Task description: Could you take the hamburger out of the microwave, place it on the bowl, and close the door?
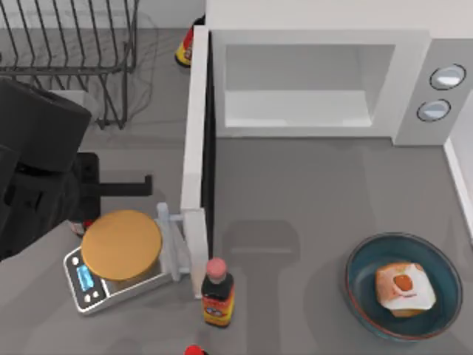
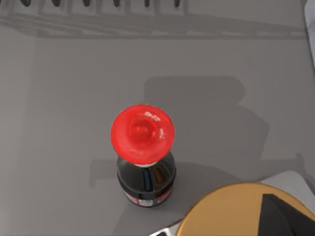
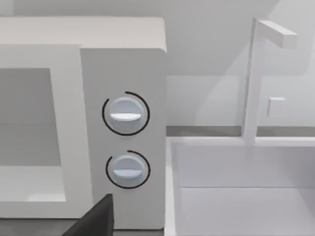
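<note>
**Burger in the bowl, microwave door open**

The smooth grey worktop (image 1: pixel 310 192) carries a large white boxy microwave (image 1: pixel 325 81) at the rear, its cavity bare. Its flat white door (image 1: pixel 196 163) stands swung out towards the front, left of the cavity. Right of the microwave lies a white sink basin (image 3: pixel 236 187). In front of the microwave, to the right, the wide glossy dark blue bowl (image 1: pixel 362 285) holds the small tan hamburger (image 1: pixel 404 288), white filling and orange-red spot upward. The left arm (image 1: pixel 37 170) sits left of the door; whether its jaws are wide or narrow, I cannot tell.
</note>
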### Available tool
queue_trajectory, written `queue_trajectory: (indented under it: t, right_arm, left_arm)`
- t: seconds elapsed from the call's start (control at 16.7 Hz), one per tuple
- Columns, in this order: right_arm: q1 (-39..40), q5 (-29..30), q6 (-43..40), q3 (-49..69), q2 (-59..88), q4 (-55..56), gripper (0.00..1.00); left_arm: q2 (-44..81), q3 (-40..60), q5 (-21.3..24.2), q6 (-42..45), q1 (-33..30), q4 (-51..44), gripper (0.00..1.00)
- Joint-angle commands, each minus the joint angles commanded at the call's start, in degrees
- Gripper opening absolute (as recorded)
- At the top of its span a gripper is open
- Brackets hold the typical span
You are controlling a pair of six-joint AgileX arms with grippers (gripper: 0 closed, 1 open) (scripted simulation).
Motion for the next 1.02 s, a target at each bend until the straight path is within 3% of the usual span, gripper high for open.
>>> queue_trajectory:
  t: [0.6,1.02]
  right_arm:
    - [0.0,0.0,0.0,0.0,0.0,0.0,1.0]
    - [0.0,0.0,0.0,0.0,0.0,0.0,1.0]
  left_arm:
    - [7.58,-16.28,0.14,0.19,-0.04,24.22,0.0]
    - [8.05,-18.06,0.13,0.2,-0.55,26.68,0.0]
